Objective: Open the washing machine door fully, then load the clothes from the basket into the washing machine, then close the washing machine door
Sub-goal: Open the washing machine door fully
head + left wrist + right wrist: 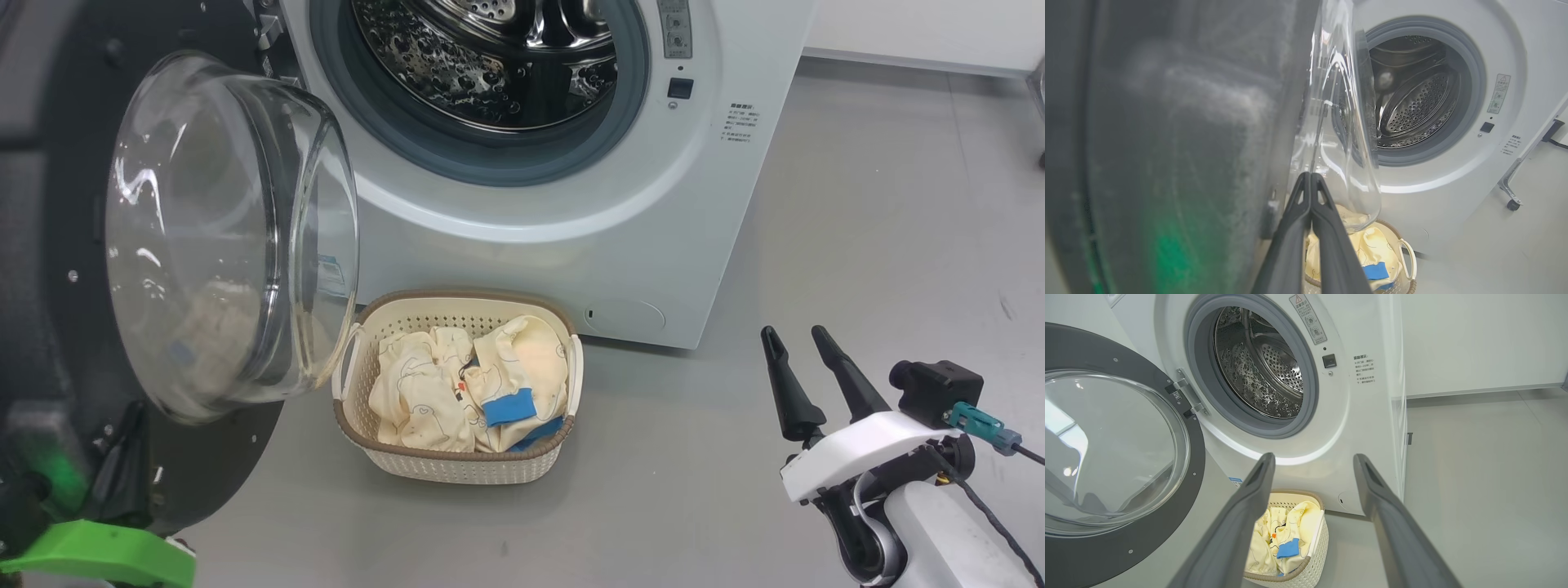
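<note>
The washing machine (571, 212) stands at the top of the head view, its steel drum (490, 57) exposed. The washing machine door (229, 237) is swung out to the left, its glass bowl facing the basket. On the floor in front sits the basket (457, 469), holding the clothes (424, 392), cream with blue bands. My left gripper (1310, 175) is shut on nothing, its tips beside the door's dark inner ring (1188, 143) and the glass bowl (1347, 163); I cannot tell whether they touch. My right gripper (793, 333) hangs open to the right of the basket, empty.
Grey floor (857, 245) stretches to the right of the machine up to a white wall. A metal leg with a caster (1511, 196) stands beside the machine. A green part (98, 555) of my left arm sits under the door's lower edge.
</note>
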